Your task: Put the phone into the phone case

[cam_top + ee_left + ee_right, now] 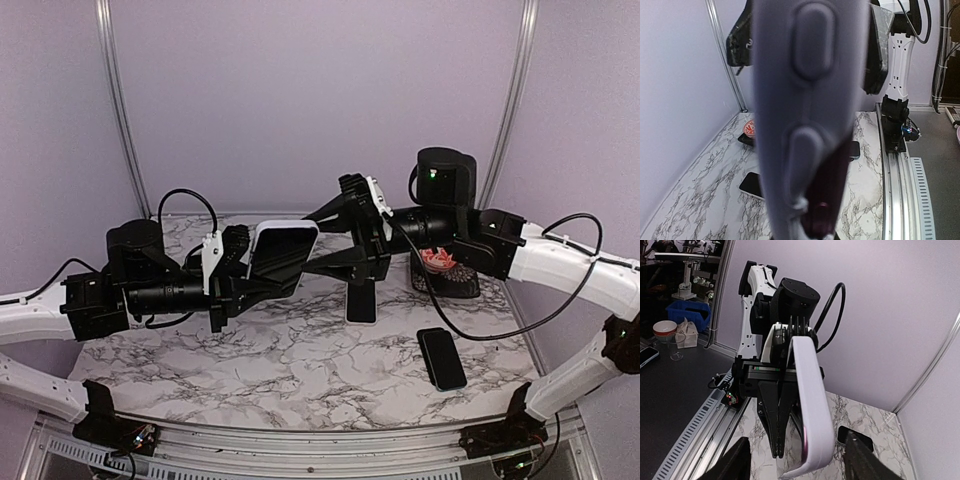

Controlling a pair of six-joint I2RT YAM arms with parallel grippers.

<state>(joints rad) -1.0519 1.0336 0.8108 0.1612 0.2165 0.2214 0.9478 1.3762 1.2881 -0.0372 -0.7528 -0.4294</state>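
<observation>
Your phone case is up in the air over the table, and a dark red edge, likely the phone, peeks out at 1 end, so it looks not fully in yet. Your left gripper pinches the case tight to keep it steady. Your right gripper has its 2 fingers spread wide on either side, maybe ready to push.

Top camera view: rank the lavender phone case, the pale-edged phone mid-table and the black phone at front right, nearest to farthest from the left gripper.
1. The phone case: clamped in the left gripper itself, raised above the table.
2. The pale-edged phone: mid-table, off to the gripper's right.
3. The black phone: front right of the table, farthest.
</observation>
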